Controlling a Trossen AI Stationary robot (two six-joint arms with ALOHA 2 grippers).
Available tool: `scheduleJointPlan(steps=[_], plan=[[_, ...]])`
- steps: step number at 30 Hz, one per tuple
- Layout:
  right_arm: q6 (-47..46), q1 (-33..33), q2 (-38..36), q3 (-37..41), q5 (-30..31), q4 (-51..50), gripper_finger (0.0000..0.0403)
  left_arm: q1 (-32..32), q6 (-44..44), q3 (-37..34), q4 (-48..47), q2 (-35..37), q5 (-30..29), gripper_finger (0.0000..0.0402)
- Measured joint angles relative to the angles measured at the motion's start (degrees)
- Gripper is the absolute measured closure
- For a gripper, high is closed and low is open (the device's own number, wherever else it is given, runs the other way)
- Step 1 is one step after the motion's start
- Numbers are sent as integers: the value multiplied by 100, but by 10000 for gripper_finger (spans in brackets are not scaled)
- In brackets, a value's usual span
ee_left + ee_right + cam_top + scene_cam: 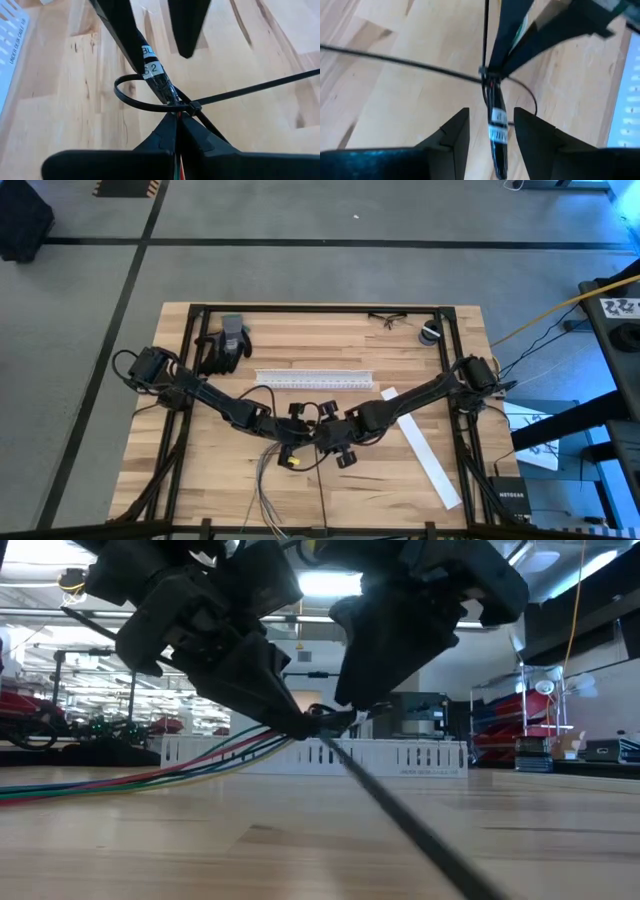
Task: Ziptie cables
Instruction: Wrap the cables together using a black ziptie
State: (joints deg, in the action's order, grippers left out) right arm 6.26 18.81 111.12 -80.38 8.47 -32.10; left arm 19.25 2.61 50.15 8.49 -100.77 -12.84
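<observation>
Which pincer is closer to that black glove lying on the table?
Left. The left pincer is mid-table, nearer the glove at the far left; the right pincer sits just beyond it, farther from the glove.

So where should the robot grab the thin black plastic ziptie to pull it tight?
On the thin black plastic ziptie's long straight tail, past its little square head. It sticks out free, so the open right gripper could probably pinch it from the side.

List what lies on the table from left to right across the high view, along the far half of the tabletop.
Black-and-grey glove → white slotted channel → safety glasses → small round dark object.
</observation>
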Motion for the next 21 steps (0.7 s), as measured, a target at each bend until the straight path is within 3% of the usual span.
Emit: scheduleJointPlan(steps=[7,18,21], plan=[[-108,0,25,13,107,-143,256,0,-2,0,-2,0,17,401],[21,-8,446,377,91,1406,256,25,-30,-9,64,0,21,401],[24,9,551,378,-169,1732,256,44,-36,-11,113,-2,83,401]])
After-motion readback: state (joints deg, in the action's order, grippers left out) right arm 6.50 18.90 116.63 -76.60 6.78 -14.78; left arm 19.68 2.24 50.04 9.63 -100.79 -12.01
